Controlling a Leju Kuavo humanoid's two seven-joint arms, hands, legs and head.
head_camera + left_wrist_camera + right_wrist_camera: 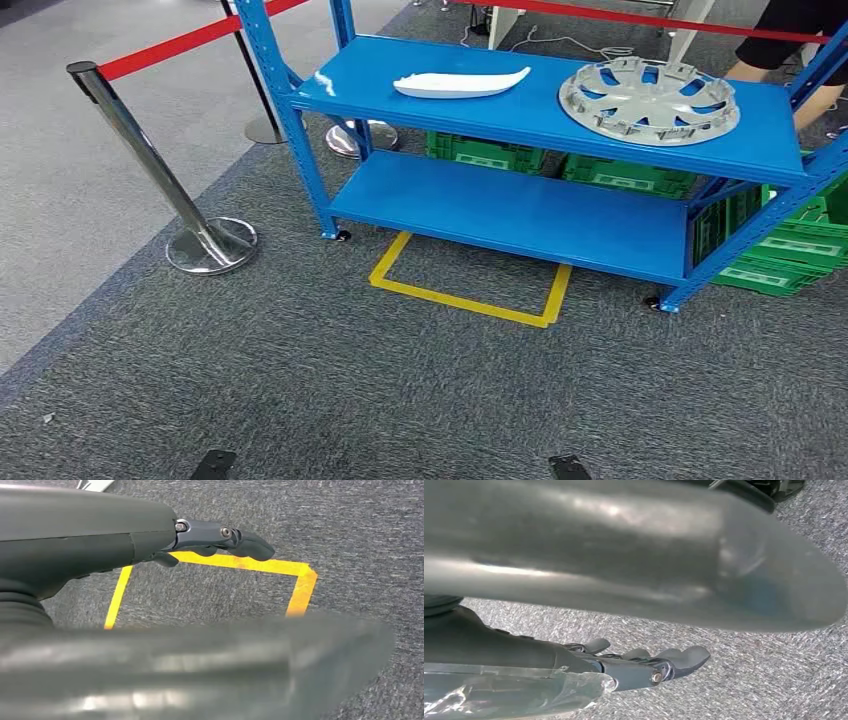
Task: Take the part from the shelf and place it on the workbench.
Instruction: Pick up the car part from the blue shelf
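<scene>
The white part (461, 83), a long curved shell, lies flat on the top deck of the blue shelf (520, 210), toward its left end; well apart to its right on the same deck sits a silver wheel cover (650, 99), so which of the two is "the part" is my guess, and picking the wrong one is the first risk. The robot stands some way back on the grey carpet, with a yellow taped rectangle (470, 290) on the floor at the foot of the shelf; stopping short of it or askew would probably leave the reach too long. The left hand (220, 537) hangs over that tape with fingers stretched out and nothing in them; the right hand (659, 665) hangs likewise, fingers extended and empty. The thin, smooth shell could slide under a poor grasp. A chrome stanchion (150, 165) and a person's arm (790, 35) behind the shelf could be struck by a wide swing.
</scene>
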